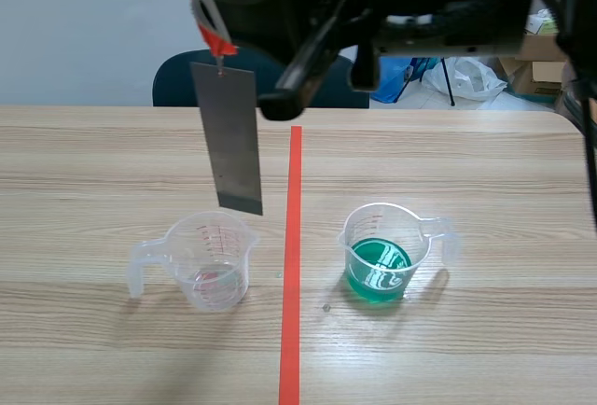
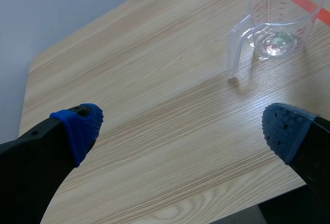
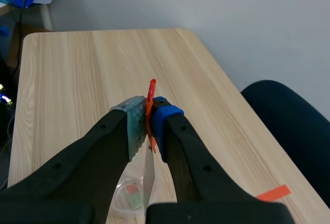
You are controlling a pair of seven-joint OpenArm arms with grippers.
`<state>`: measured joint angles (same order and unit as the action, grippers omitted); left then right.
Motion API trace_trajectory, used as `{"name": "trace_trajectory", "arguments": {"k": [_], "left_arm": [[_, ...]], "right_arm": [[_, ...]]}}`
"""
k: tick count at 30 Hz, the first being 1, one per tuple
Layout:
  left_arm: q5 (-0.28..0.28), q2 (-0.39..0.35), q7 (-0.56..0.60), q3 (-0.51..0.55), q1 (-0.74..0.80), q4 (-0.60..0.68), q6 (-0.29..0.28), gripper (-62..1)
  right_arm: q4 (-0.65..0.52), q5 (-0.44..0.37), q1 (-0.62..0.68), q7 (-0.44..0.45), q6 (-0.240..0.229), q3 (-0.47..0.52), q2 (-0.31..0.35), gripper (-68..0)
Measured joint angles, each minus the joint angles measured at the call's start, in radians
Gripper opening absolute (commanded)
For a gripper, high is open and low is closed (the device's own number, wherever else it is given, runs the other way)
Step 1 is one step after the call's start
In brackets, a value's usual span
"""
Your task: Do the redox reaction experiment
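The right pincer (image 3: 149, 128) is clenched on a red clip (image 1: 207, 13), from which a metal plate (image 1: 238, 139) is hung over the clear cup (image 1: 213, 260). The left pincer (image 2: 180, 131) is released, with that cup ahead of it.

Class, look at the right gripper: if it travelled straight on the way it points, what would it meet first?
Probably nothing on the table; the clear measuring cup is directly below. The metal strip hanging from the right gripper would pass above it, though depth is uncertain.

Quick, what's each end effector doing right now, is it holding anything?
Left end effector: open, holding nothing.
Right end effector: closed on the metal strip.
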<state>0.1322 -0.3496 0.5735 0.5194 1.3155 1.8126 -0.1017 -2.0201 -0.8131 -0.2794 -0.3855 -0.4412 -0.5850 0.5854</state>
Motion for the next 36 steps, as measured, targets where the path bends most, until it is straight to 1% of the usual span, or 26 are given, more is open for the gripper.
{"name": "trace_trajectory", "arguments": {"k": [4, 9, 12, 16, 20, 23, 25, 28, 31, 36], "left_arm": [[0.0, 0.0, 0.0, 0.0, 0.0, 0.0, 0.0, 1.4], [0.0, 0.0, 0.0, 0.0, 0.0, 0.0, 0.0, 1.4], [0.0, 0.0, 0.0, 0.0, 0.0, 0.0, 0.0, 1.4], [0.0, 0.0, 0.0, 0.0, 0.0, 0.0, 0.0, 1.4], [0.0, 0.0, 0.0, 0.0, 0.0, 0.0, 0.0, 1.4], [0.0, 0.0, 0.0, 0.0, 0.0, 0.0, 0.0, 1.4], [0.0, 0.0, 0.0, 0.0, 0.0, 0.0, 0.0, 1.4], [0.0, 0.0, 0.0, 0.0, 0.0, 0.0, 0.0, 1.4], [0.0, 0.0, 0.0, 0.0, 0.0, 0.0, 0.0, 1.4], [0.0, 0.0, 0.0, 0.0, 0.0, 0.0, 0.0, 1.4]], "right_arm": [[-0.036, 0.0, 0.067, 0.07, 0.0, 0.073, 0.104, -66.9], [-0.043, -0.08, 0.146, 0.152, -0.004, 0.15, 0.242, -66.9], [-0.043, -0.105, 0.198, 0.23, -0.004, 0.189, 0.331, -66.9], [-0.043, -0.105, 0.279, 0.332, -0.004, 0.241, 0.443, -66.9], [-0.043, -0.104, 0.359, 0.373, -0.004, 0.291, 0.527, -66.9], [-0.043, -0.104, 0.408, 0.398, -0.004, 0.335, 0.564, -66.9], [-0.043, -0.104, 0.438, 0.403, -0.003, 0.365, 0.576, -66.9], [-0.037, -0.104, 0.476, 0.41, 0.0, 0.399, 0.576, -66.9], [-0.007, -0.104, 0.502, 0.442, 0.0, 0.423, 0.575, -66.9], [0.019, -0.104, 0.502, 0.444, 0.001, 0.427, 0.573, -66.9]]}}
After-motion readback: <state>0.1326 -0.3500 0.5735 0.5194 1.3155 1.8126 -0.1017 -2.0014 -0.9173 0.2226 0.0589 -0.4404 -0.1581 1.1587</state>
